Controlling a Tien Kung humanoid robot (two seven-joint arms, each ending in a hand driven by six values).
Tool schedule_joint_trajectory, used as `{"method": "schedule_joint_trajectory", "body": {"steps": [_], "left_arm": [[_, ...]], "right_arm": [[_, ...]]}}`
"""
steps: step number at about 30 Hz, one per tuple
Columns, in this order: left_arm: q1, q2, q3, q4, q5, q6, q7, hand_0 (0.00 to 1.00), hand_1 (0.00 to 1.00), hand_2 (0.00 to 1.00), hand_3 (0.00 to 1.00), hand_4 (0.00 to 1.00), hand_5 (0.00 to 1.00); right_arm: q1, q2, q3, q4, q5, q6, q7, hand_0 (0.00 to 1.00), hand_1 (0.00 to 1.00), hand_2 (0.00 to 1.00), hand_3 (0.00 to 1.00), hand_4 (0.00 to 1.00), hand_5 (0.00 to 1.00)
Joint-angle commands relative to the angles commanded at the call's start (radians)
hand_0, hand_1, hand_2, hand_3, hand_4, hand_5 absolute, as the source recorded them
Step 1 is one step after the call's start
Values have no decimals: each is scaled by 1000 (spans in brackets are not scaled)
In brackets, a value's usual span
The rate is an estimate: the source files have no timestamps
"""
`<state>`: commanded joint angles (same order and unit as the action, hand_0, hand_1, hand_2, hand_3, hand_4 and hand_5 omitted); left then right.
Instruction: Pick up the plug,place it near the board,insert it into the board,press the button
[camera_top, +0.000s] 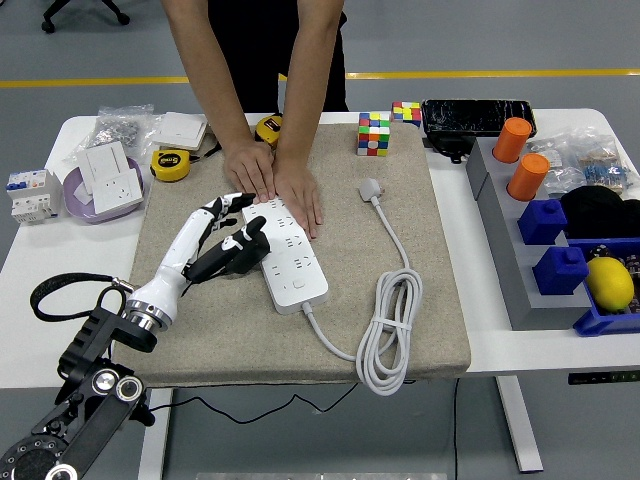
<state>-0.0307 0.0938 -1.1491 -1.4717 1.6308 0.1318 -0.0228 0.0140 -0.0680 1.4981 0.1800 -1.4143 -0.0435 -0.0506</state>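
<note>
A white power strip (288, 252) lies on the beige mat (330, 330), with its button (297, 284) near the cable end. My left hand (232, 246), white with black joints, reaches in from the lower left. It holds a black plug (243, 252) above the strip's left edge, about halfway along, and the upper fingers (222, 208) stretch toward the strip's far end. A thin black cord trails from the plug toward my wrist. A person's two hands (275, 178) press flat on the strip's far end. My right arm is out of view.
The strip's own white cable (388, 330) lies coiled at the right of the mat, ending in a white plug (371, 188). Tape measures (171, 163), socket plates (110, 172) and a breaker (30, 194) are at the far left. Cubes (374, 133) and bins (560, 240) are at the right.
</note>
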Motion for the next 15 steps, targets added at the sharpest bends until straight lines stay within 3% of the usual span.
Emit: {"method": "schedule_joint_trajectory", "body": {"steps": [7, 15], "left_arm": [[-3, -7, 31, 74, 41, -11, 2, 921, 958, 911, 876, 998, 998], [-18, -9, 33, 90, 94, -11, 2, 924, 959, 909, 874, 998, 998]], "right_arm": [[5, 0, -11, 0, 11, -1, 4, 808, 713, 718, 760, 998, 990], [0, -2, 3, 0, -3, -1, -2, 808, 712, 716, 760, 998, 992]]}}
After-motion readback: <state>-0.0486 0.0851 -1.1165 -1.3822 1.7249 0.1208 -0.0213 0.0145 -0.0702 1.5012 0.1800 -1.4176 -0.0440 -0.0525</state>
